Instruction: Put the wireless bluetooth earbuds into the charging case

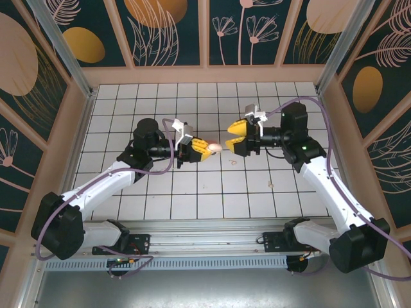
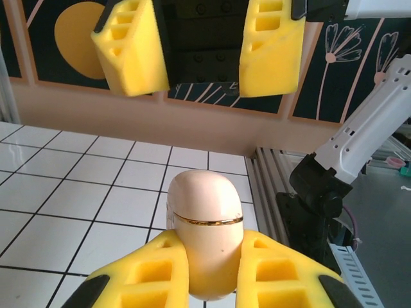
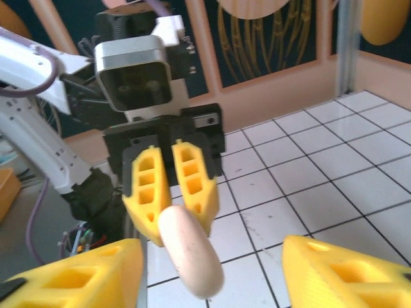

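Holds charging case (image 2: 205, 218) clamped in left gripper (image 1: 204, 149) above table (image 1: 192, 192) centre, lid end outward, presumably for opening. Faces it with right gripper (image 1: 235, 138), jaws apart, not touching.

Left wrist view: lower end of the case (image 2: 205, 218) is buried between the left gripper (image 2: 215, 244) fingers and ends just above the bottom edge. Lid closed, inside unseen. Right gripper (image 2: 204, 80) fingers cropped at the top edge.

Right wrist view: case blurred, seam unreadable, back end hidden between the holding fingers. Near fingers cropped at the bottom edge.

Top view: pale speck (image 1: 234, 160) and second speck (image 1: 272, 185) on the tiles (image 1: 192, 192), too small to identify.
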